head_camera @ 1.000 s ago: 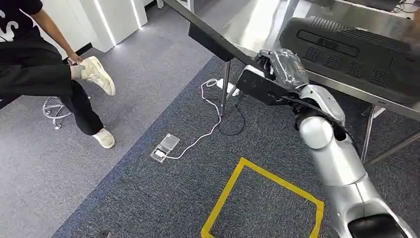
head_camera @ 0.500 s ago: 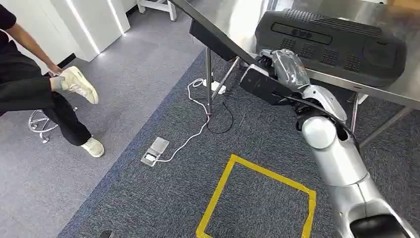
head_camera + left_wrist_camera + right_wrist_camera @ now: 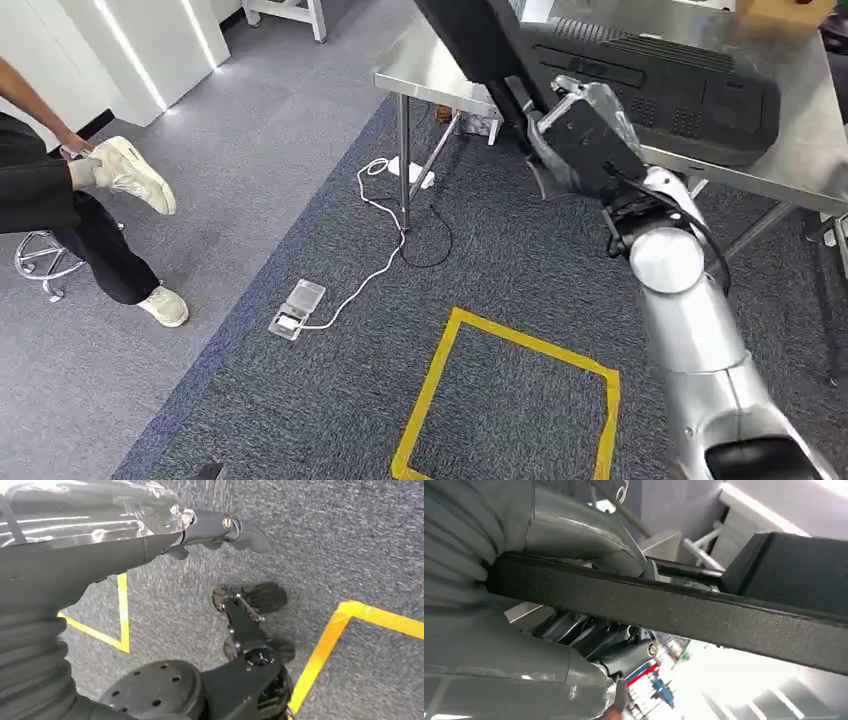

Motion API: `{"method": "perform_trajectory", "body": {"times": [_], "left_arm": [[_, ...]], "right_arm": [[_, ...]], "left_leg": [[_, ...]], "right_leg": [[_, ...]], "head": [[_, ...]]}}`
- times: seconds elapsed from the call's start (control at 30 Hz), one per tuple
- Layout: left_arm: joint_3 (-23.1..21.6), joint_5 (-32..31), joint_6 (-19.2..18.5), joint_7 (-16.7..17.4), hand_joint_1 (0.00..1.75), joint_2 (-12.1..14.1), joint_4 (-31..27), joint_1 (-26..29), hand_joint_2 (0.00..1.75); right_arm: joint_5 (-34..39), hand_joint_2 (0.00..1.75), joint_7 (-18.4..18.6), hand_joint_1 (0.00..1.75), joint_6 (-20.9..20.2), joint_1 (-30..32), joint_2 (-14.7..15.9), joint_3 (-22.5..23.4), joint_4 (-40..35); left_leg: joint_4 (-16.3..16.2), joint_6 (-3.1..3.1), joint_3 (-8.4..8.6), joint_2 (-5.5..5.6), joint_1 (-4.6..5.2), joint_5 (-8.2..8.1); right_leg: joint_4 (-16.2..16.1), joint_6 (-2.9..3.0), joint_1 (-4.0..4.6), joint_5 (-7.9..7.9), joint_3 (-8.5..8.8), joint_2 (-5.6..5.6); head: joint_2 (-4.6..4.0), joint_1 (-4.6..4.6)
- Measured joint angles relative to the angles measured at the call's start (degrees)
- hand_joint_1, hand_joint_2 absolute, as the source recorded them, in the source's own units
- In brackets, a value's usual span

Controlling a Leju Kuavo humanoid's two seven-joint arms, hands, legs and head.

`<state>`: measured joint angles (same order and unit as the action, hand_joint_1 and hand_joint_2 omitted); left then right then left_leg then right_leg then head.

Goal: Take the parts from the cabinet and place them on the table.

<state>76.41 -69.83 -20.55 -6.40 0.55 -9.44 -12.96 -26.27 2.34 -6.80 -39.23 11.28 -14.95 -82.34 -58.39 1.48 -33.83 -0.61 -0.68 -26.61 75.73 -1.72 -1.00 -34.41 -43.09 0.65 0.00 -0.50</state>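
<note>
Item: black flat part [image 3: 480, 40], long and bar-like. Location: carried in the right hand [image 3: 585, 125], raised at the near edge of the steel surface [image 3: 800, 165]. In the right wrist view the part [image 3: 674, 610] runs as a dark textured bar across the hand [image 3: 589, 630], thumb on one side and darker fingers on the other, so the hand is clamped around it. The head view shows the part's far end slanting up and away over the surface; whether any of it touches the steel cannot be told.

Item: large black perforated part [image 3: 660, 90]. Location: lying flat on the same surface, just beyond the right hand. Judged as already delivered.

Item: left hand [image 3: 215, 527]. Location: hanging low above the grey carpet [image 3: 350, 540] with yellow tape lines [image 3: 325, 645]. Its fingers reach forward with nothing visible between them; how far they are curled cannot be told.

Other: a seated person [image 3: 60, 200] at the side; a white cable [image 3: 380, 250] and floor socket [image 3: 295, 308] on the carpet.

Status: carrying stage close to its end for the held part. Outstanding: lower it onto the steel beside the perforated part and let go. The cabinet's remaining stock is unknown.
</note>
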Motion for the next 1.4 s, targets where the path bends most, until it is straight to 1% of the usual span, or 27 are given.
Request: {"method": "perform_trajectory", "body": {"times": [0.03, 0.07, 0.13, 0.17, 0.2, 0.23, 0.33, 0.37, 0.4, 0.47, 0.5, 0.53, 0.6, 0.67, 0.7, 0.8, 0.87, 0.93, 1.0, 1.03, 1.07, 1.1, 1.17, 1.2, 1.23, 1.33, 1.4], "left_arm": [[0.00, 0.00, 0.00, 0.00, 0.00, 0.00, 0.00, 0.09, 1.75], [0.00, 0.00, 0.00, 0.00, 0.00, 0.00, 0.00, 0.09, 1.75], [0.00, 0.00, 0.00, 0.00, 0.00, -0.04, 0.00, -0.03, 1.75], [0.00, 0.00, 0.00, 0.00, 0.00, -0.04, 0.00, -0.05, 1.75], [-0.02, -0.02, 0.02, 0.00, 0.00, -0.04, 0.00, -0.06, 1.75], [-0.02, -0.07, 0.02, 0.00, 0.00, -0.04, -0.02, -0.06, 1.75], [-0.02, -0.22, 0.04, 0.00, 0.00, -0.04, 0.00, -0.09, 1.75], [-0.02, -0.28, 0.07, 0.00, 0.00, -0.04, 0.00, -0.16, 1.75], [-0.02, -0.28, 0.17, 0.00, 0.00, -0.09, 0.00, -0.31, 1.75], [-0.02, -0.26, 0.35, 0.00, 0.00, -0.09, 0.00, -0.35, 1.75], [-0.02, -0.24, 0.44, 0.00, 0.00, -0.11, 0.00, -0.28, 1.75], [-0.02, -0.26, 0.44, 0.00, 0.00, -0.11, 0.00, -0.22, 1.75], [-0.02, -0.24, 0.52, 0.00, 0.00, -0.15, 0.00, -0.28, 1.75], [-0.02, -0.20, 0.57, 0.00, 0.00, -0.13, 0.00, -0.33, 1.75], [-0.02, -0.09, 0.59, 0.00, 0.00, -0.13, 0.00, -0.34, 1.75], [-0.02, -0.02, 0.57, 0.00, 0.00, -0.13, 0.00, -0.25, 1.75], [-0.02, 0.02, 0.57, 0.00, 0.00, -0.31, 0.00, -0.38, 1.75], [0.00, 0.09, 0.59, -0.02, 0.00, -0.31, 0.00, -0.56, 1.75], [0.00, 0.11, 0.61, -0.02, 0.00, -0.31, 0.00, -0.47, 1.75], [0.00, 0.11, 0.61, -0.02, 0.00, -0.31, 0.00, -0.43, 1.75], [0.00, 0.11, 0.61, -0.02, 0.00, -0.31, 0.00, -0.43, 1.75], [0.00, 0.11, 0.61, -0.02, 0.00, -0.31, 0.00, -0.46, 1.75], [0.00, 0.09, 0.52, -0.02, 0.00, -0.31, 0.00, -0.58, 1.75], [0.00, 0.09, 0.44, -0.02, 0.00, -0.29, 0.00, -0.61, 1.75], [0.00, 0.11, 0.35, -0.02, 0.00, -0.28, 0.00, -0.66, 1.75], [0.00, 0.11, 0.26, -0.02, 0.00, -0.22, 0.00, -0.64, 1.75], [0.00, 0.11, 0.07, -0.02, 0.00, -0.22, 0.00, -0.66, 1.75]], "right_arm": [[-0.11, 1.75, 0.02, 1.71, 0.20, 0.13, 0.00, 0.07, 0.13], [-0.16, 1.75, 0.02, 1.71, 0.31, 0.25, 0.00, 0.15, 0.24], [-0.35, 1.75, 0.02, 1.71, 0.48, 0.21, 0.00, 0.26, 0.35], [-0.42, 1.75, 0.00, 1.71, 0.68, 0.16, 0.00, 0.39, 0.33], [-0.44, 1.75, 0.02, 1.71, 1.16, 0.11, -0.02, 0.59, 0.35], [-0.42, 1.75, 0.00, 1.71, 1.80, 0.15, -0.04, 0.72, 0.33], [0.37, 1.75, -0.04, 1.71, 4.41, 0.33, -0.02, 1.38, 0.33], [0.50, 1.75, -0.09, 1.71, 4.83, 0.28, -0.13, 1.53, 0.33], [0.48, 1.75, -0.26, 1.71, 5.20, 0.10, -0.26, 1.60, 0.31], [0.15, 1.75, -0.35, 1.71, 5.33, 0.18, -0.61, 1.60, 0.33], [-0.09, 1.75, -0.37, 1.71, 5.36, 0.29, -0.78, 1.60, 0.35], [-0.22, 1.75, -0.39, 1.71, 5.36, 0.39, -0.90, 1.60, 0.42], [-0.37, 1.75, -0.39, 1.71, 5.38, 0.46, -1.07, 1.57, 0.50], [-0.61, 1.75, -0.44, 1.71, 5.59, 0.43, -1.22, 1.57, 0.50], [-0.77, 1.75, -0.50, 1.71, 5.73, 0.40, -1.27, 1.57, 0.53], [-1.55, 1.75, -0.68, 1.71, 5.95, 0.40, -1.46, 1.57, 0.74], [-1.64, 1.75, -0.74, 1.71, 6.03, 0.46, -1.42, 1.60, 0.77], [-1.66, 1.75, -0.92, 1.71, 6.12, 0.25, -1.46, 1.60, 0.79], [-1.60, 1.75, -1.03, 1.71, 6.10, 0.34, -1.46, 1.60, 1.07], [-1.51, 1.75, -1.03, 1.71, 6.05, 0.41, -1.46, 1.60, 1.23], [-1.42, 1.75, -1.03, 1.71, 5.99, 0.46, -1.46, 1.60, 1.47], [-1.38, 1.75, -1.03, 1.71, 5.92, 0.44, -1.46, 1.60, 1.73], [-1.34, 1.75, -1.07, 1.71, 5.88, 0.24, -1.49, 1.60, 1.97], [-1.31, 1.75, -1.11, 1.71, 5.88, 0.08, -1.49, 1.60, 2.06], [-1.29, 1.75, -1.16, 1.71, 5.84, -0.11, -1.55, 1.57, 2.10], [-1.29, 1.75, -1.16, 1.71, 5.81, -0.13, -1.60, 1.60, 2.38], [-1.31, 1.75, -1.18, 1.71, 5.84, -0.33, -1.73, 1.57, 2.41]], "left_leg": [[-0.07, 0.01, -0.03, -0.41, 0.06, -0.01], [-0.10, 0.05, -0.02, -0.81, 0.08, -0.05], [-0.40, -0.11, 0.01, -1.43, 0.07, -0.26], [-0.68, -0.36, -0.01, -1.69, 0.12, -0.49], [-1.01, -0.67, -0.23, -1.91, 0.53, -0.68], [-1.18, -0.88, -0.38, -1.96, 0.59, -0.72], [-0.96, -1.64, -0.08, -2.92, 0.56, -0.68], [-1.57, -2.06, -0.10, -2.32, 0.34, -1.46], [-3.98, -2.40, -0.98, -1.06, 0.26, -3.28], [-12.39, -2.82, -4.65, -0.10, 0.06, -7.57], [-16.59, -2.96, -6.65, -0.03, 0.06, -8.97], [-18.67, -2.98, -7.72, -0.02, 0.05, -9.06], [-14.79, -2.74, -6.12, 0.06, 0.05, -5.70], [-4.44, -2.24, -1.47, 1.00, 0.03, -0.31], [-1.98, -1.93, -0.45, 2.58, -0.02, -0.65], [-1.12, -1.72, -0.48, 2.10, 0.38, -0.52], [-0.03, -0.72, -0.14, 1.24, -0.31, 0.12], [0.24, -0.11, -0.13, 0.80, -0.25, 0.40], [0.22, -0.02, -0.22, 0.14, -0.13, 0.38], [0.20, -0.01, -0.26, -0.15, -0.12, 0.37], [0.16, -0.02, -0.25, -0.46, -0.13, 0.37], [0.09, -0.03, -0.23, -0.75, -0.14, 0.35], [-0.18, -0.43, -0.13, -1.20, -0.20, 0.08], [-0.39, -0.74, -0.23, -1.40, -0.07, -0.12], [-0.92, -1.00, -0.44, -1.49, 0.28, -0.26], [-0.45, -1.83, -0.21, -2.15, 0.24, -0.07], [-2.03, -2.64, -0.44, -1.04, 0.04, -1.63]], "right_leg": [[1.76, 0.00, 0.00, 0.02, -0.77, -0.05], [0.16, 0.07, 0.01, 1.53, 0.06, -0.11], [-9.13, 0.27, 0.02, 6.51, 4.87, -0.82], [-14.09, 0.49, 0.06, 8.39, 7.38, -2.09], [-15.70, 0.73, 0.67, 7.17, 8.01, -3.37], [-15.93, 1.30, 0.63, 7.49, 7.82, -2.77], [-16.19, 2.06, 0.68, 7.76, 7.64, -1.78], [-16.55, 2.49, 0.29, 8.05, 7.89, -1.70], [-16.64, 2.70, 0.24, 8.16, 7.89, -1.36], [-16.62, 2.86, 0.25, 8.17, 7.88, -0.79], [-16.58, 2.88, 0.28, 8.16, 7.87, -0.40], [-16.54, 2.87, 0.29, 8.16, 7.87, 0.00], [-16.37, 2.85, 0.28, 8.13, 7.89, 0.80], [-16.26, 2.68, 0.28, 8.02, 8.01, 1.56], [-16.27, 2.50, 0.39, 8.00, 7.84, 1.78], [-16.36, 1.62, 0.13, 8.36, 7.43, 2.75], [-16.18, 0.98, 0.28, 7.98, 7.40, 2.83], [-11.47, 0.79, 0.32, 4.66, 5.39, 0.72], [-2.06, 0.47, 0.22, 0.42, 1.22, 0.05], [0.80, 0.38, 0.18, -0.24, -0.11, -0.05], [0.87, 0.33, 0.11, 0.56, -0.13, -0.11], [-1.53, 0.34, 0.08, 2.36, 1.13, -0.21], [-12.17, 0.50, 0.06, 7.54, 6.55, -1.29], [-15.93, 0.65, 0.22, 7.49, 8.17, -2.94], [-16.44, 1.15, 0.69, 7.55, 8.20, -2.70], [-16.22, 1.82, 0.72, 7.61, 7.91, -1.64], [-16.85, 2.59, 0.26, 8.11, 8.16, -1.32]], "head": [[0.00, -0.22], [0.00, -0.46], [0.00, -1.05], [0.00, -1.37], [0.00, -1.62], [0.00, -1.73], [0.00, -1.16], [0.00, -1.40], [0.00, -0.88], [0.00, 0.24], [0.00, 0.50], [0.00, 0.79], [0.00, 1.27], [0.00, 1.68], [0.00, 1.84], [0.00, 1.68], [0.00, 1.51], [0.00, 0.70], [0.00, -0.19], [0.00, -0.37], [0.00, -0.61], [0.00, -0.90], [0.00, -1.53], [0.00, -1.94], [0.00, -2.21], [0.00, -1.44], [0.00, -1.44]]}}
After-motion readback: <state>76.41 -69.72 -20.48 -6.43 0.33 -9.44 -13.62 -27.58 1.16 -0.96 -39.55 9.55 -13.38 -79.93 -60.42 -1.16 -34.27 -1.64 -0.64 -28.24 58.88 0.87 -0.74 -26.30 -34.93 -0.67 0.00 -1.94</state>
